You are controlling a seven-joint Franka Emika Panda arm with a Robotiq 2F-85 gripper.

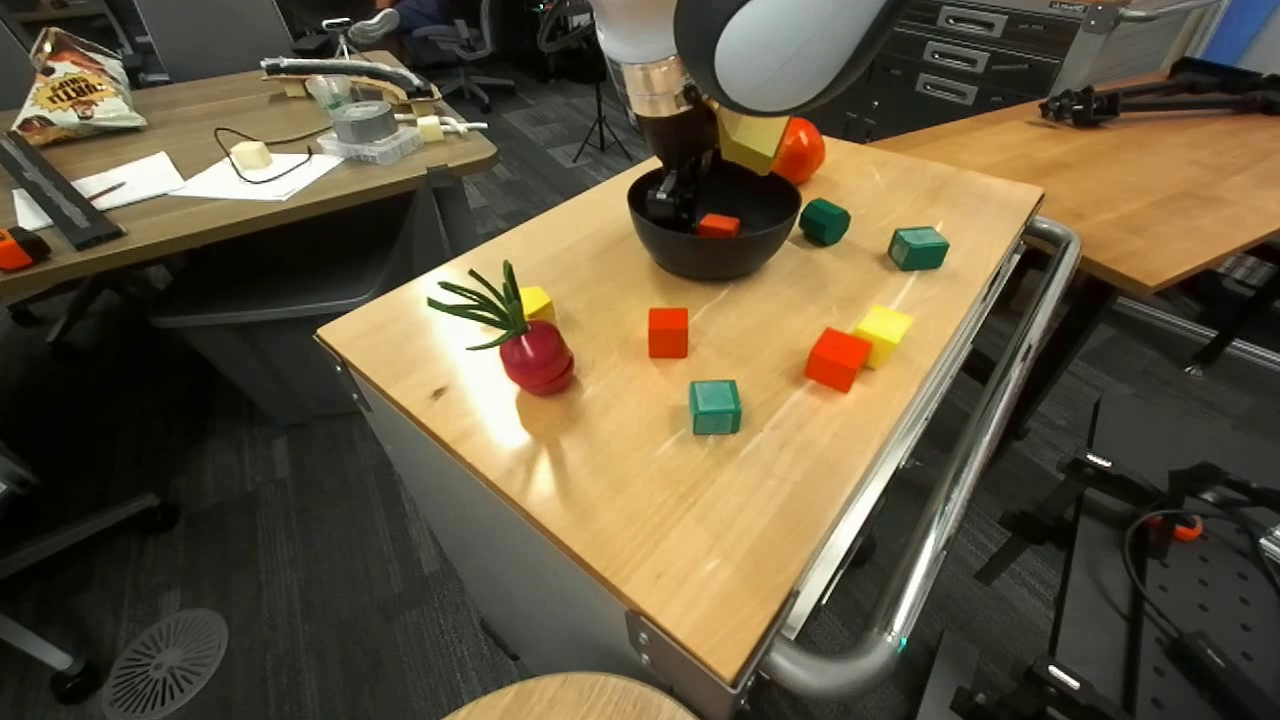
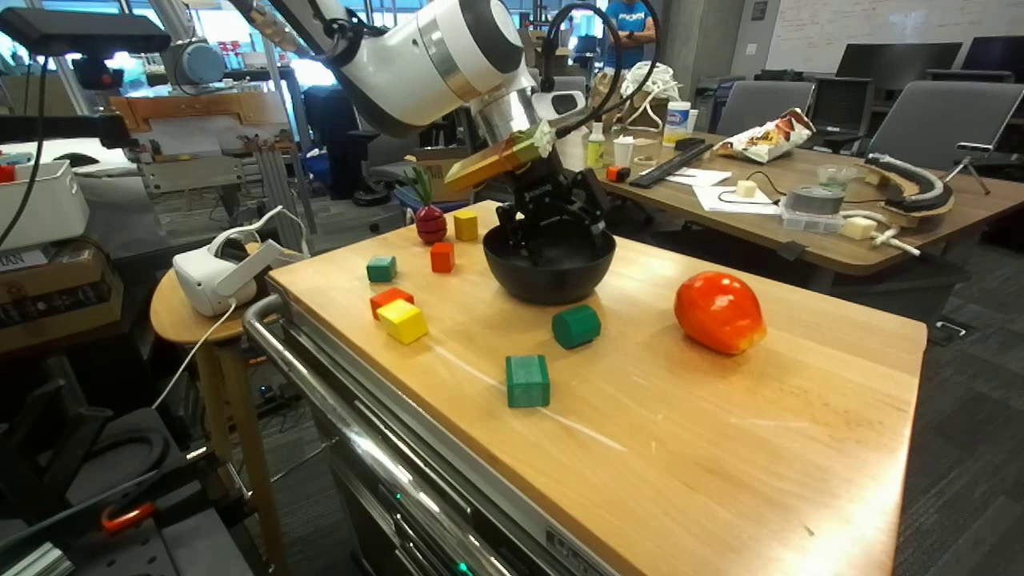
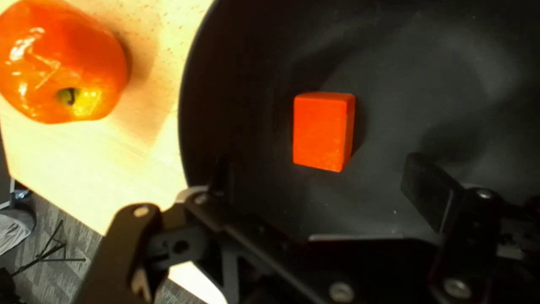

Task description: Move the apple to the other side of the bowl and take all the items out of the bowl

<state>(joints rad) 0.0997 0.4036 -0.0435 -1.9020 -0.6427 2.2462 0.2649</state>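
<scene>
A: Fingers (image 3: 427, 188)?
B: Spread, pinching nothing. In an exterior view, block (image 1: 719, 226) lies right of them, in bowl (image 1: 708, 260).
A: Long axis?
B: Near-far, I judge; closing left-right should fit.

Arm (image 2: 424, 72) bent — fingers (image 3: 428, 190) spread wide, pointing down.

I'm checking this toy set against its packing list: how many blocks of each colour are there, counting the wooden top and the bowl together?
Red-orange blocks: 3 (one inside the bowl)
Green blocks: 3
Yellow blocks: 2
Total: 8
</scene>
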